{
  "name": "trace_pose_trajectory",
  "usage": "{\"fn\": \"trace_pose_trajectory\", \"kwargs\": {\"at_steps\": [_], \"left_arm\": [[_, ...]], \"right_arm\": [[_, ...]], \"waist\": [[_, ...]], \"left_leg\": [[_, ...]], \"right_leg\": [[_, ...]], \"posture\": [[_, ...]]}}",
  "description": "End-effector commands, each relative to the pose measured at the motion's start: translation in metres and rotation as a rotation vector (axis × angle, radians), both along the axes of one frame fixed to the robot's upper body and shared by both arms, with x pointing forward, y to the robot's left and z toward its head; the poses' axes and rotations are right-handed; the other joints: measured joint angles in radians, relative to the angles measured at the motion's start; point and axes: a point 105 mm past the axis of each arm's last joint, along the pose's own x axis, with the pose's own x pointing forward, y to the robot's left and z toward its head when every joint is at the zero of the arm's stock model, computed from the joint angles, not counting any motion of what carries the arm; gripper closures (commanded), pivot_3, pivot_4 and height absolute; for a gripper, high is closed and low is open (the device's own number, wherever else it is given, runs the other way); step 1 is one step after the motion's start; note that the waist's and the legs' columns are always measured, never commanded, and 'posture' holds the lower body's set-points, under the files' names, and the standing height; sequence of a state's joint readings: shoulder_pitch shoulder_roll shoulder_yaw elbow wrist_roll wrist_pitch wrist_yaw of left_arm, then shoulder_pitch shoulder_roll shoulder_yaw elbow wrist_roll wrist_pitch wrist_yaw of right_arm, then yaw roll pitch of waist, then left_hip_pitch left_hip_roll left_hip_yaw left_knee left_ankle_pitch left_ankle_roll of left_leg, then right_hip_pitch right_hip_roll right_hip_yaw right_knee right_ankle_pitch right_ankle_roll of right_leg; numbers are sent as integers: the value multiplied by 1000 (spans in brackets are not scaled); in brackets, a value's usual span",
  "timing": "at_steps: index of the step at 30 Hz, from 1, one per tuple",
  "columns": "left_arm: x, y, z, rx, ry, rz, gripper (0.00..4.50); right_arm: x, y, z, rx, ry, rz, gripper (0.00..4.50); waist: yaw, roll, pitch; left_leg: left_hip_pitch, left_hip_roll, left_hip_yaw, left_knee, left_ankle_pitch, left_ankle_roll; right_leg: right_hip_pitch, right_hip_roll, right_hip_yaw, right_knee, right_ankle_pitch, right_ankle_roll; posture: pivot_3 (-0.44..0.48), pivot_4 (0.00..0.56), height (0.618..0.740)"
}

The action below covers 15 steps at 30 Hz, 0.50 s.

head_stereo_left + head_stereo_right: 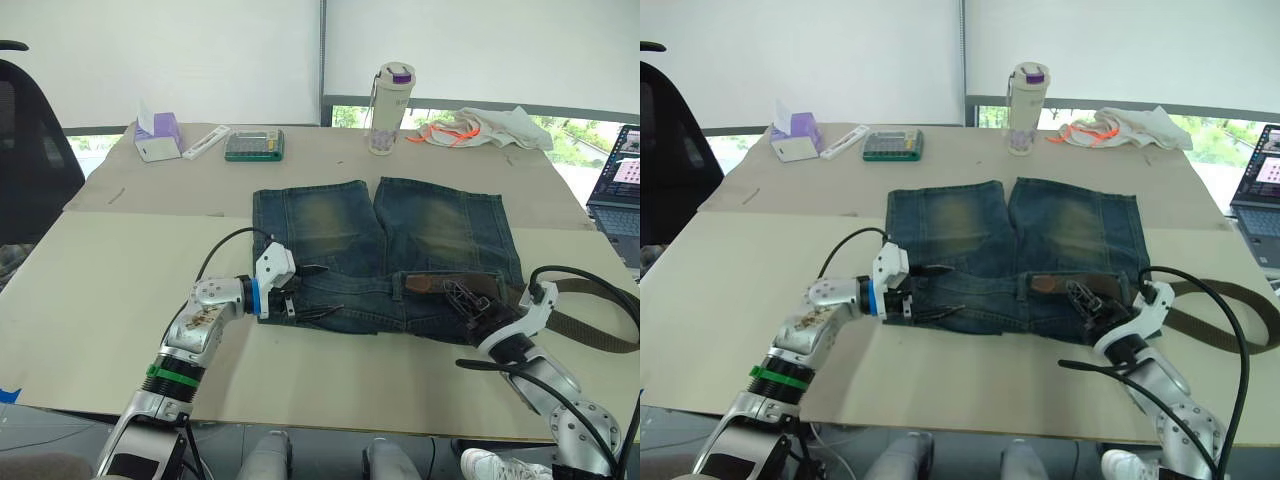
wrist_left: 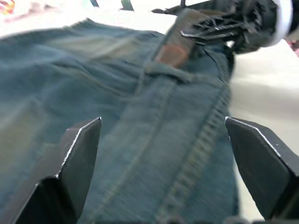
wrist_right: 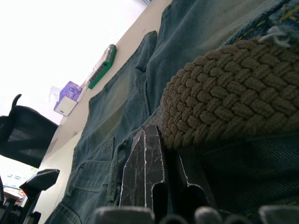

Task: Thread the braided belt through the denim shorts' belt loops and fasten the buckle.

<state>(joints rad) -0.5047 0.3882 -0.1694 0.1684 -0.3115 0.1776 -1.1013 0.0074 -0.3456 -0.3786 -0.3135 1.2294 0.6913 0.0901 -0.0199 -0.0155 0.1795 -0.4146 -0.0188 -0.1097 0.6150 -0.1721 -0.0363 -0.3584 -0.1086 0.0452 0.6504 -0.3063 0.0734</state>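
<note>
Braided belt [image 1: 580, 318] lies along waistband, right tool [image 1: 468, 301] pinching it; left tool [image 1: 312, 292] spread

One tabletop [image 1: 120, 300] carries most things counted here. On it lies one pair of denim shorts [image 1: 385, 245], with one braided belt [image 1: 590, 320] running along its near edge and trailing off to the right. Two end effectors are in view: the left end effector [image 1: 310, 292] at the shorts' near left corner and the right end effector [image 1: 462, 296] on the near right side. Along the far edge stand one bottle [image 1: 390, 108], one tissue box [image 1: 158, 136], one calculator [image 1: 254, 144] and one white cloth [image 1: 490, 126]. One laptop [image 1: 620, 190] sits at the far right, one chair [image 1: 30, 150] at the left.
</note>
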Motion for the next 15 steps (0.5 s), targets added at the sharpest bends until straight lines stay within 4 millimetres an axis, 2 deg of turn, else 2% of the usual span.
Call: {"fn": "trace_pose_trajectory", "kwargs": {"at_steps": [1, 10, 15], "left_arm": [[-2, -8, 15, -46, -29, -11, 42], [1, -14, 13, -109, 51, 42, 42], [4, -18, 12, -178, 135, 82, 42]], "right_arm": [[0, 24, 14, -41, -39, 92, 4500], [6, 70, 12, -46, 5, 189, 4500], [11, 78, 12, 4, 9, 171, 4500]], "waist": [[-1, 0, 0], [-23, 0, 0], [-25, 0, 0]], "left_leg": [[0, 0, 0, 0, 0, 0], [0, 0, 0, 0, 0, 0], [0, 0, 0, 0, 0, 0]], "right_leg": [[0, 0, 0, 0, 0, 0], [-4, 0, 0, 7, 0, 0], [-5, 0, 0, 9, 0, 0]], "posture": [[0, 150, 740], [0, 150, 740], [0, 150, 740]]}}
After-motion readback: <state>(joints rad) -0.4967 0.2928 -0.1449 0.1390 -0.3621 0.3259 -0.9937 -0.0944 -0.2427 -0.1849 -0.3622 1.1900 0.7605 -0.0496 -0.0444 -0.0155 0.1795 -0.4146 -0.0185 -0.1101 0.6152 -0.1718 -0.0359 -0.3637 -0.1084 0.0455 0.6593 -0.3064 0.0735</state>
